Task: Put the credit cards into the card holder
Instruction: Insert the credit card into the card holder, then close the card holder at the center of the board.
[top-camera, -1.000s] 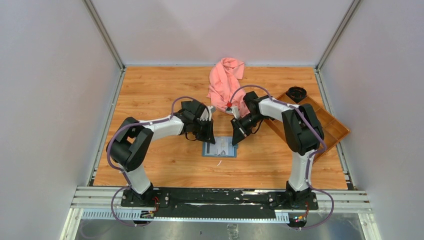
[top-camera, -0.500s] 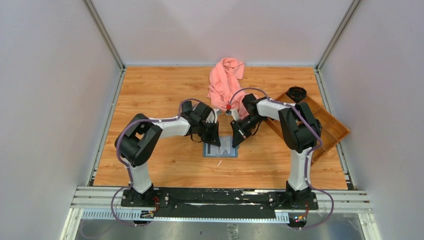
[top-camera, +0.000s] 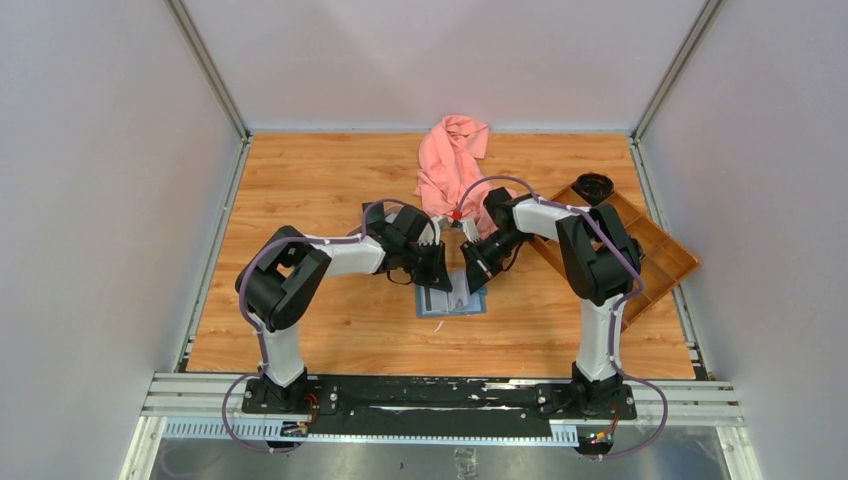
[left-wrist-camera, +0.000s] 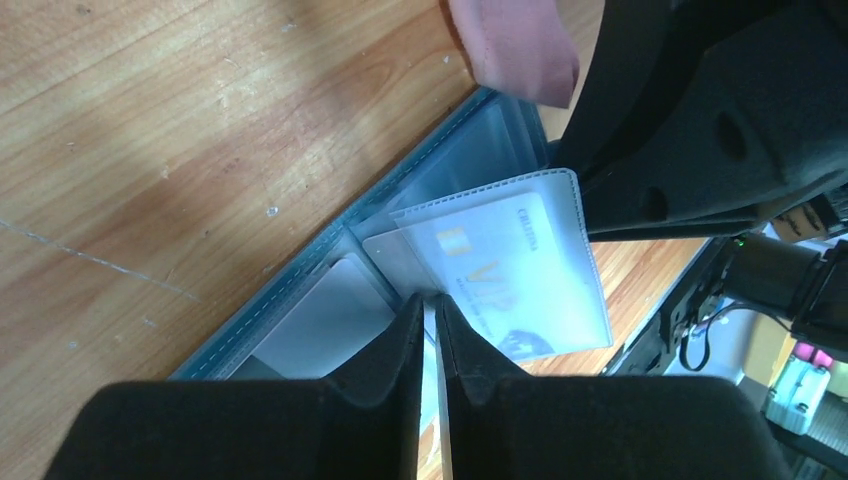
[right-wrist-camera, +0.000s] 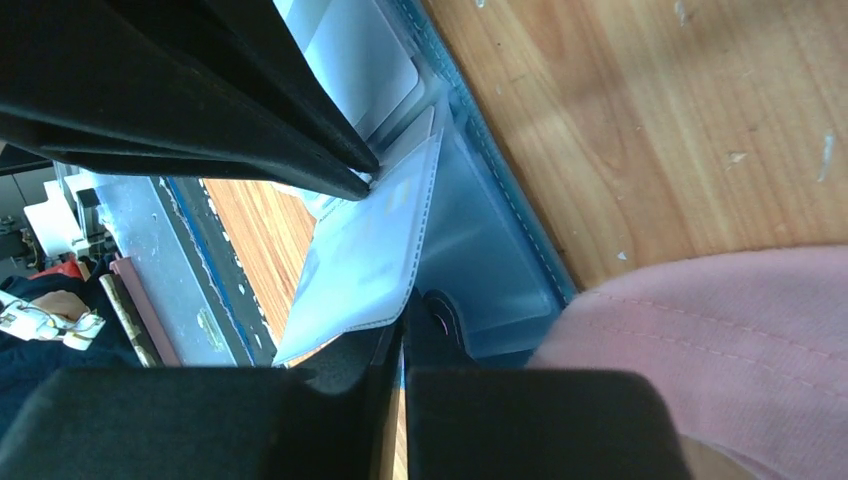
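Note:
The teal card holder (top-camera: 441, 304) lies open on the wood between both arms. One clear inner sleeve (left-wrist-camera: 545, 215) stands lifted, and inside it is a pale credit card (left-wrist-camera: 485, 265) with gold lettering. A grey-white card (left-wrist-camera: 322, 318) sits in the pocket below. My left gripper (left-wrist-camera: 428, 300) is shut on the sleeve's corner near the spine. The shut right gripper (right-wrist-camera: 403, 322) has its tips at the sleeve's (right-wrist-camera: 365, 250) free edge, beside the holder's tab clasp (right-wrist-camera: 447, 318). From above, the left gripper (top-camera: 446, 281) and right gripper (top-camera: 474, 276) nearly meet over the holder.
A pink cloth (top-camera: 450, 165) lies just behind the holder and reaches into both wrist views (right-wrist-camera: 700, 340). A brown wooden compartment tray (top-camera: 655, 255) sits at the right, with a black round piece (top-camera: 593, 186) in its far corner. Walls close in three sides.
My left gripper has moved right and down onto the holder and taken hold of the sleeve. The holder has slid slightly right, and the right gripper has stayed almost in place.

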